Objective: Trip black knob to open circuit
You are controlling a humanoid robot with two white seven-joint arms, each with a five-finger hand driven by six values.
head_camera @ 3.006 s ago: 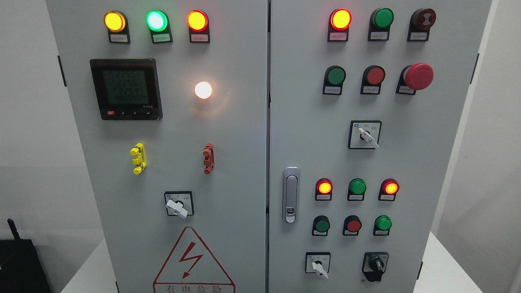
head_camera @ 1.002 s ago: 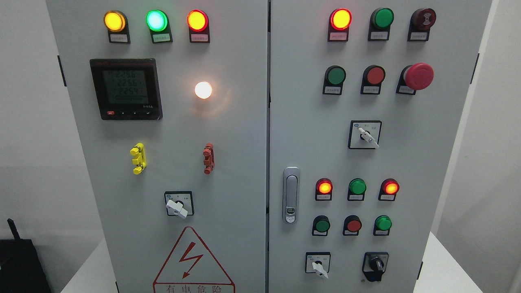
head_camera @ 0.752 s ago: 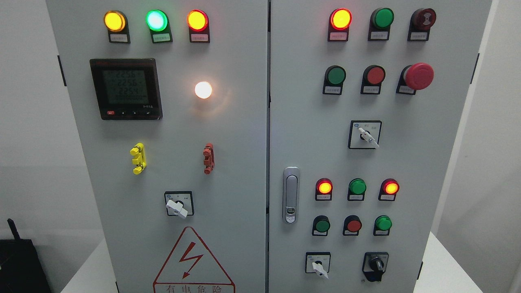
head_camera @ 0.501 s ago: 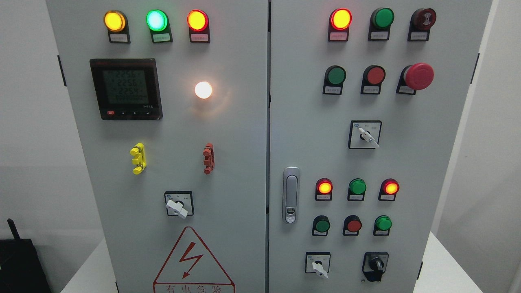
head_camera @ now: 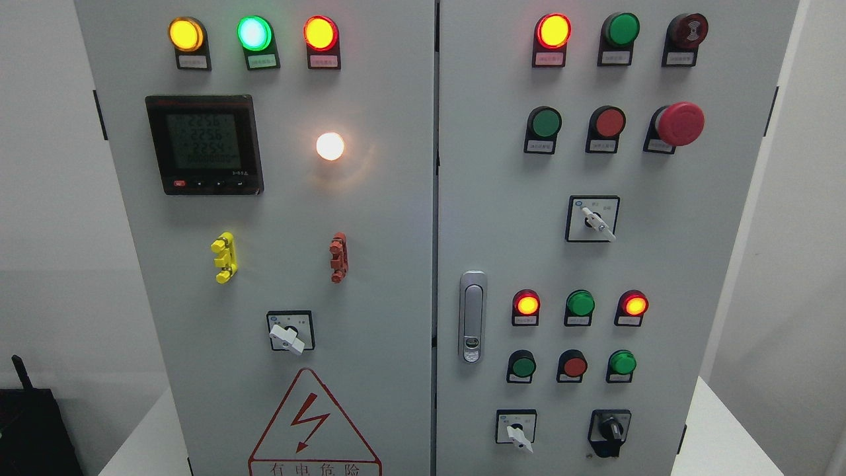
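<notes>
No hand of the robot is in view, so I cannot tell if fingers are apart or together; the black knob (head_camera: 609, 431) is untouched, low on the right door (head_camera: 661, 264) near bottom edge, its handle approx. upright; beside it, to the left, is a white selector switch (head_camera: 516, 431); the knob sits low prob. for easy reach; next move, I judge, is raising an arm to it.

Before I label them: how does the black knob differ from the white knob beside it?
The black knob has a black handle standing about upright on a black mount; the white knob has a white handle tilted down-right on a white label plate. Both sit in the right door's bottom row.
</notes>
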